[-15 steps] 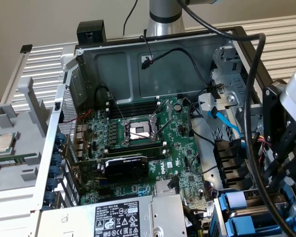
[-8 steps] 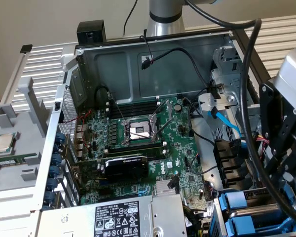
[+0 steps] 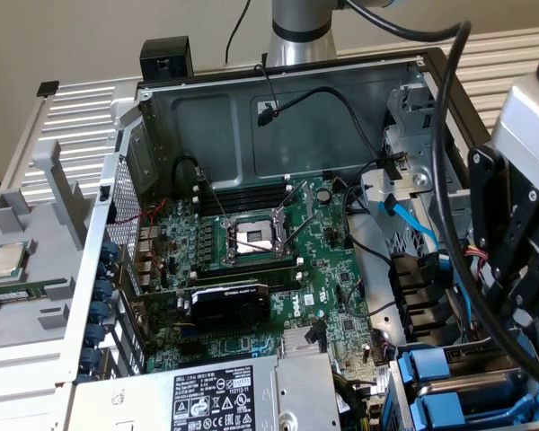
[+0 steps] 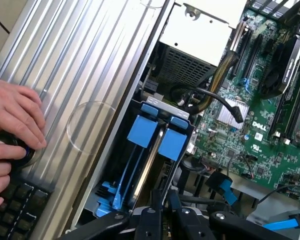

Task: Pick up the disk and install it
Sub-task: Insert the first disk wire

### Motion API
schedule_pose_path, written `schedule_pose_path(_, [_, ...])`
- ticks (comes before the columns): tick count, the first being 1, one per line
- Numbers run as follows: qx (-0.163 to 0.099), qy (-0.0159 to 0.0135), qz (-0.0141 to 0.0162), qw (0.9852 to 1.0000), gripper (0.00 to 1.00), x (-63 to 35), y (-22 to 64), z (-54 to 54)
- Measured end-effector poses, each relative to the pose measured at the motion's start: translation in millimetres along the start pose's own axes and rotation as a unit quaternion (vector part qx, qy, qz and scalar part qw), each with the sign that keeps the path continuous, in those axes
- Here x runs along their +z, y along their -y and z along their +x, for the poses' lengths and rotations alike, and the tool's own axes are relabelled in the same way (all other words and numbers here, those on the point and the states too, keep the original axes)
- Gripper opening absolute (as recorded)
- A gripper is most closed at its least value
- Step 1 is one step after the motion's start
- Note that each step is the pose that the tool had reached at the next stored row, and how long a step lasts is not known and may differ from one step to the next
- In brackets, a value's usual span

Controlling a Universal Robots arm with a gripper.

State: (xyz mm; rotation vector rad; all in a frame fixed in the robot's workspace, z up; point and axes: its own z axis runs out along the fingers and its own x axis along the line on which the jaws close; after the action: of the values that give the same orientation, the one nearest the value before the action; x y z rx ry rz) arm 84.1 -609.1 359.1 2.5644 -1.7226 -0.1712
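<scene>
**Hand (image 4: pixel 166 206) lined up with the disk (image 4: pixel 151 167) in an open Dell case**

In the exterior view the hand's black linkage hangs at 3 o'clock from the empty processor socket (image 3: pixel 251 236). Below it, at 5 o'clock, is the drive bay (image 3: pixel 404 395), where blue carriers (image 3: pixel 431 370) sit side by side.

The wrist view looks along the hand into that black bay. The disk stands on edge there, a thin grey metal strip between two blue carrier tabs (image 4: pixel 142 131). The hand is close to the disk, but I cannot tell whether it is clenched on the disk or released.

Writing that can be read:
- The green motherboard (image 4: pixel 250 100) carries a white DELL mark (image 4: pixel 258 125).
- The black graphics card (image 3: pixel 229 310), at 6 o'clock from the socket, has a badge reading NVIDIA.
- The silver power supply (image 3: pixel 296 395), further out at 6 o'clock, bears a black-and-white label (image 3: pixel 211 400) with warning symbols. I cannot read its small print.

A light blue cable (image 3: pixel 413 224) runs down at 3 o'clock from the socket. A loose processor chip (image 3: pixel 4 260) lies on a grey tray (image 3: pixel 36 314) at 9 o'clock, outside the case.

In the wrist view a person's fingers (image 4: pixel 17 107) rest on a dark round knob (image 4: pixel 12 150), beside a black keyboard (image 4: pixel 12 205). Next to them is the ribbed metal worktop (image 4: pixel 85 65) that runs along the case
</scene>
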Motion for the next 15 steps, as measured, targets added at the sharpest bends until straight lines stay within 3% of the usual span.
schedule_pose_path(6, [0.005, -0.0007, -0.0005, 1.0000, 0.17, -0.1, 0.2, -1.3])
schedule_pose_path(11, [0.007, -0.0056, -0.0024, 1.0000, 0.17, 0.1, 0.9, -3.4])
schedule_pose_path(12, [0.007, -0.0083, -0.0035, 0.9999, 0.17, 0.0, 1.1, -4.1])
schedule_pose_path(13, [0.008, -0.0129, -0.0053, 0.9999, 0.17, 0.0, 1.6, -5.3])
schedule_pose_path(15, [0.010, -0.0265, -0.0108, 0.9995, 0.17, 0.1, 2.8, -8.3])
